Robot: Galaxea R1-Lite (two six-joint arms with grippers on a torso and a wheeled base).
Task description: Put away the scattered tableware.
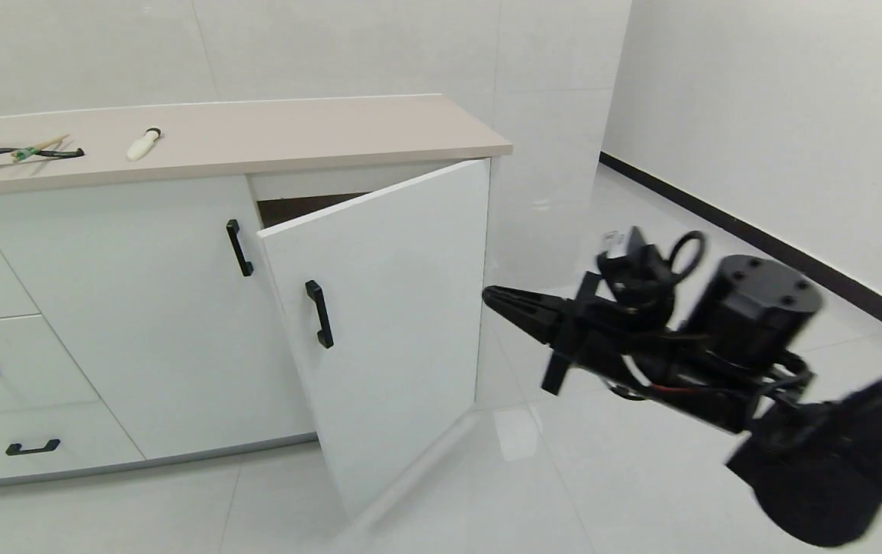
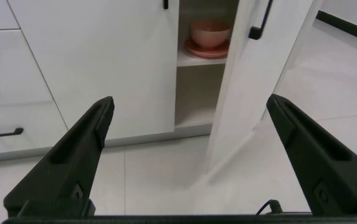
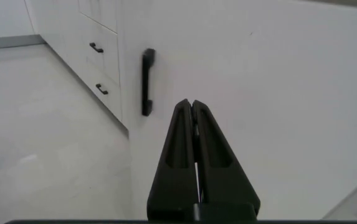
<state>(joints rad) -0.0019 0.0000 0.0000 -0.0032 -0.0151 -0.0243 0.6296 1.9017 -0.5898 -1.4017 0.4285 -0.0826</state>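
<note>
Step in hand reads as closing the cabinet, not stowing. The door (image 1: pixel 395 308) is partly swung out. Your right jaws are pressed fully together with nothing in them. They sit on the door's outer side, close to the face at the hinge end. The handle (image 3: pixel 147 82) is off to the left of the tips, further along the face, not touching. Your left jaws are spread wide and empty, aimed at the gap. A bowl (image 2: pixel 210 31) sits on a plate (image 2: pixel 206 51) on the shelf (image 2: pixel 194 60) dead ahead of them, well apart. What's left to put away is on the counter (image 1: pixel 295 127): a white utensil (image 1: pixel 144 144) and a chopstick (image 1: pixel 39 146) beside some dark pieces I can't identify. All of it is well apart from both jaws, above and beyond the right tips, past the handle. My read on the next move: a push from where the right jaws are would shut the door. If you want it wider, open the jaws, take the handle or get round the free edge, and pull along the door's arc. Then send one arm up to the counter. The utensils are thin and lie flat, so expect a low, narrow pinch, one piece at a time.
</note>
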